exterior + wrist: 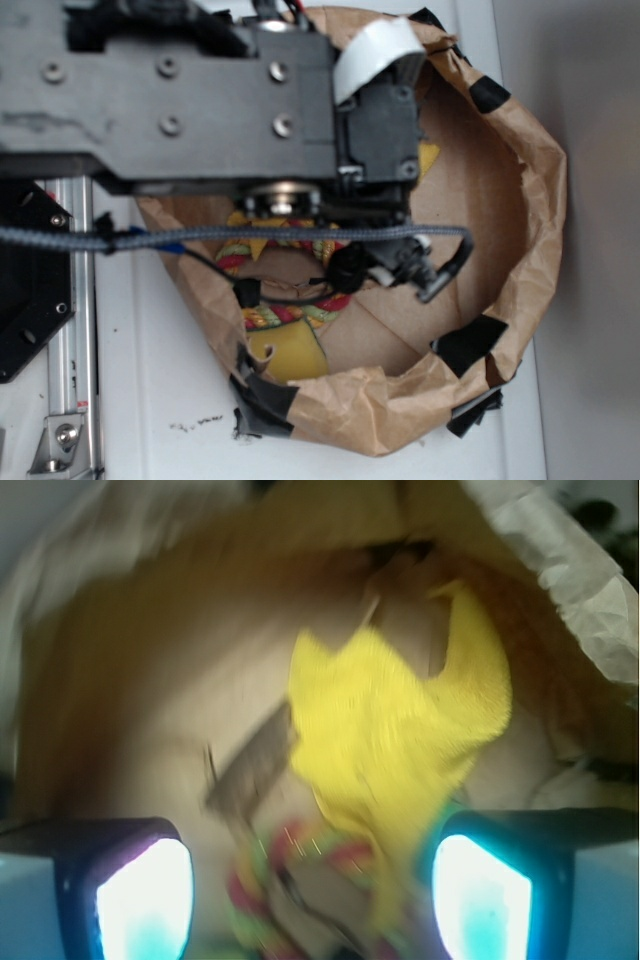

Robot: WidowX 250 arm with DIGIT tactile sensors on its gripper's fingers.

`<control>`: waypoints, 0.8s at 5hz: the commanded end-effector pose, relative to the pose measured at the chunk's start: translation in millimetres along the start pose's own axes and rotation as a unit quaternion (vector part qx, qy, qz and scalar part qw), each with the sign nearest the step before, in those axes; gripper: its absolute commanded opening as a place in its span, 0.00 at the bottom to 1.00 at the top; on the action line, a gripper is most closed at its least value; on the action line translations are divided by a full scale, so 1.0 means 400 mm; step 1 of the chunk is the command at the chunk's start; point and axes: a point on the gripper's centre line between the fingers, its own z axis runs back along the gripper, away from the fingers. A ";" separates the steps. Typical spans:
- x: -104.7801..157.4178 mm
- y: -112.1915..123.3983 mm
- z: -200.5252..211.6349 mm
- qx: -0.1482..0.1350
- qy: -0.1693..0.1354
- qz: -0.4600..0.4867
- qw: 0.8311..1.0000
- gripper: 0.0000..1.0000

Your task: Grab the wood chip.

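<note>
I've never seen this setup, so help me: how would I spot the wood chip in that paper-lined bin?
In the wrist view, look inside the crumpled brown paper bin for the bright yellow cloth. At its lower left edge lies the flat dark-brown wood chip, above the multicoloured rope ring. It alone is dull, stiff and splintery.

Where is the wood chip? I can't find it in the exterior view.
In the wrist view the wood chip lies left of centre on the bag floor, at the yellow cloth's left edge, just above the rope ring. The arm hides it from outside.
</note>
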 end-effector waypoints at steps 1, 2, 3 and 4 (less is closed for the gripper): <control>0.022 -0.008 -0.137 0.010 -0.010 0.038 0.999 1.00; 0.010 -0.003 -0.190 0.008 -0.007 0.036 0.999 1.00; 0.017 -0.006 -0.225 -0.013 -0.004 0.052 0.999 1.00; 0.008 -0.041 -0.239 -0.026 0.009 0.044 0.999 1.00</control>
